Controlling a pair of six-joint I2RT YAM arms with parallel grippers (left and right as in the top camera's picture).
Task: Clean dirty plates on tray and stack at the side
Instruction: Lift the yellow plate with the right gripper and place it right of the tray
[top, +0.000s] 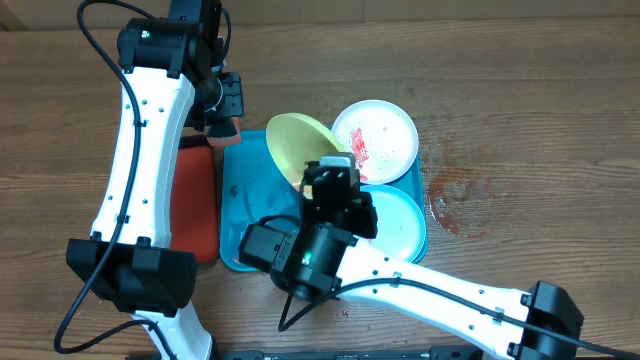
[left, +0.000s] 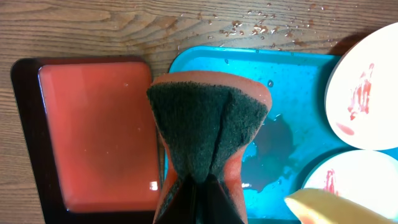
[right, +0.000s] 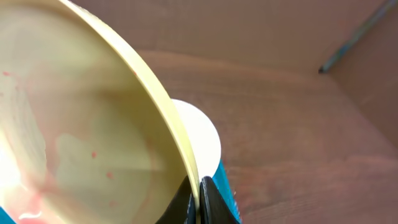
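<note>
Left tool (left: 200, 183) pinches a sponge (left: 208, 118) at the left edge of the tray (top: 240, 200); right tool (right: 198, 196) grips the tilted yellow-green plate (top: 295, 145) by its rim. White plate (top: 385, 135), far right, shows red smears.

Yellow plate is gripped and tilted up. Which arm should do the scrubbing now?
Left. The left end effector is shut on the sponge, over the edge of the tray near the yellow plate. The right end effector is shut on that plate's rim, holding it tilted, so it is occupied.
</note>
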